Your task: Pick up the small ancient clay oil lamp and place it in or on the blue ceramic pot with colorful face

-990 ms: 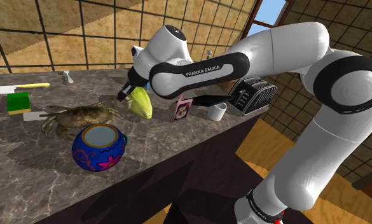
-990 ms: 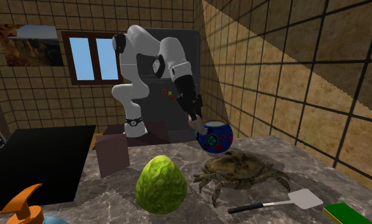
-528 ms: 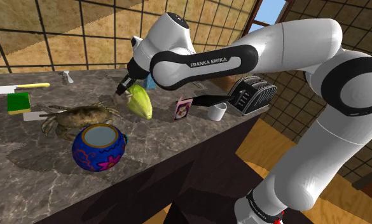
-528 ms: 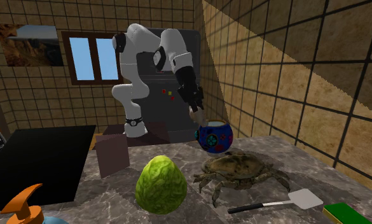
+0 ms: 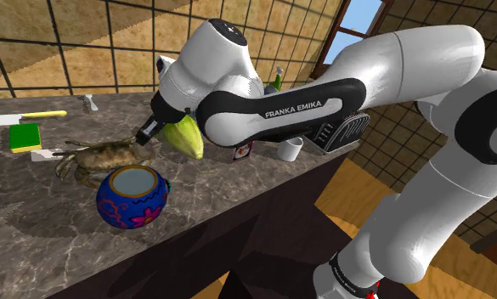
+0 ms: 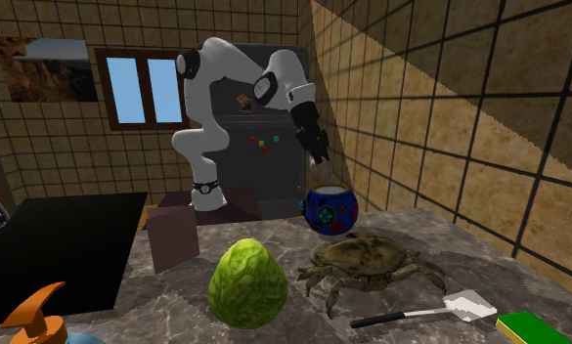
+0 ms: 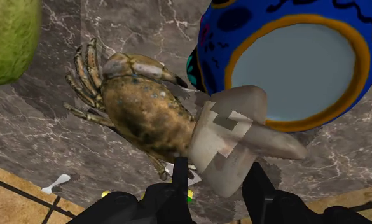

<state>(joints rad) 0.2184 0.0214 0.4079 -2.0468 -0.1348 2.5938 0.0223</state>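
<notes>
My gripper [image 7: 219,175] is shut on the small pale clay oil lamp [image 7: 232,143], whose spout points out past the fingers. Just beyond the lamp, the blue pot [image 7: 292,57] with colourful markings shows its open mouth and pale inside. In the shoulder view the gripper [image 5: 145,133] hangs over the crab, a little behind and above the pot [image 5: 132,197]. From the second exterior view the gripper [image 6: 322,156] is in the air just above the pot [image 6: 330,210].
A brown crab [image 5: 102,155] lies beside the pot, and a bumpy green egg-shaped object [image 5: 187,136] stands behind it. Also on the marble counter [image 5: 34,212] are a green sponge [image 5: 24,136], a spatula [image 6: 425,311], a toaster [image 5: 340,127] and a white cup [image 5: 290,149].
The gripper, still clasping the lamp, has swung from over the green object to the shoulder view's left, ending above the crab near the pot. The pot and crab stay put.
</notes>
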